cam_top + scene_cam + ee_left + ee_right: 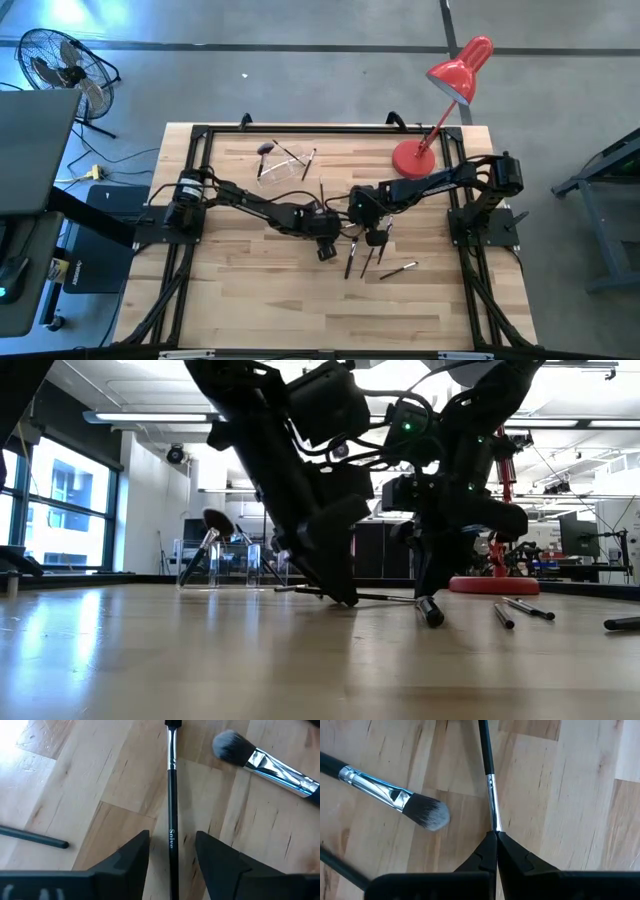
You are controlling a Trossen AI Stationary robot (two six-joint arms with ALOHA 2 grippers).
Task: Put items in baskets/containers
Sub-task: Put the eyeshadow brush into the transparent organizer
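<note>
A thin black brush (172,795) with a silver ferrule lies on the wooden table at its middle. My left gripper (172,837) is open, with one finger on each side of the brush's handle and a gap on both sides. My right gripper (496,836) is shut at the same brush's tip end. A second brush with a fluffy grey head (427,815) lies beside it. More brushes (398,269) lie nearer the near edge. The clear holder (280,168) stands near the far edge, and a fluffy-headed brush (212,525) leans on it. My right gripper pinches the thin brush between its two fingertips at the tip end (494,826), just past the silver ferrule (491,795). The fingers come slanting down and lie along the brush. Its handle (375,597) stays low along the table.
The red desk lamp's base (415,158) sits on the far right of the table, close behind my right arm. Loose brushes (515,610) lie right of the grippers. Black frame rails (200,135) border the table. Bare wood is open toward the near edge.
</note>
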